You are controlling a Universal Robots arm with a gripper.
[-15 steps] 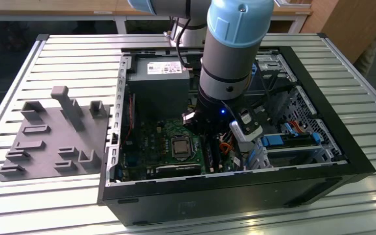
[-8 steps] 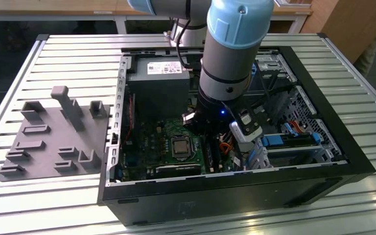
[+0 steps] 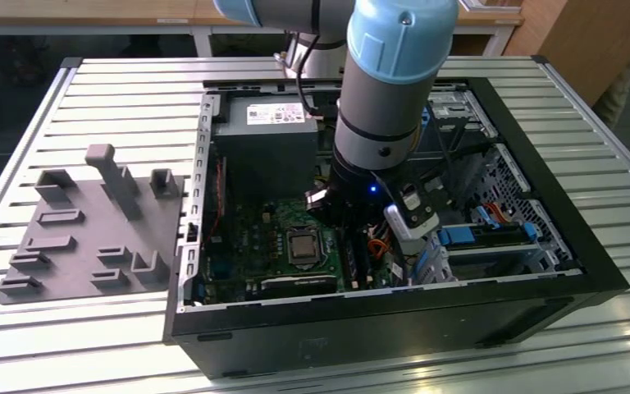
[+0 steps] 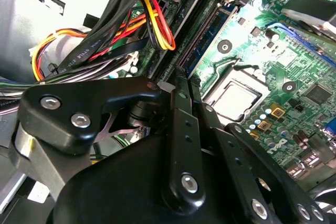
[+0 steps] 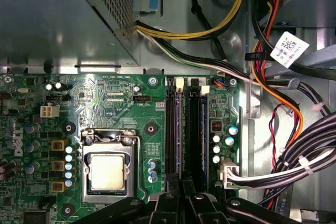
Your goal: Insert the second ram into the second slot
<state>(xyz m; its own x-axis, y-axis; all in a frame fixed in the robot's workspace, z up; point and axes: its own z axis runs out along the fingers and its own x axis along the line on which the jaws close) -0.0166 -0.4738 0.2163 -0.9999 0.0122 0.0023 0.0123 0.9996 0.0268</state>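
- The robot arm (image 3: 386,90) reaches down into an open computer case (image 3: 348,336) that lies on a metal table (image 3: 63,345).
- The gripper (image 5: 184,200) hangs low over the green board (image 5: 105,103), right by the end of two long black slots.
- In the first wrist view, the slots sit side by side, one (image 5: 173,129) nearer the silver chip (image 5: 107,171) and one (image 5: 195,129) nearer the bundle of cables (image 5: 294,150).
- The gripper lines up about between the two slots.
- I cannot tell if the gripper is open or closed, or if it holds anything.
- I cannot pick out the ram stick for sure. A thin bluish line runs along the slot nearer the chip. It may be a stick seen from its edge, but it is too thin to tell.
- So I cannot say if the second slot is filled yet.
- A ram stick is likely light, thin and stiff. It will not bend, but it can break if it is pushed in crooked.
- I think the best place to hold it is on its two flat sides near the top edge, away from the metal pins at the bottom.
- It should go straight down. The cables are close and could get in the way.
- A grey tray (image 3: 85,222) with holders sits beside the case, on the exterior view's left.
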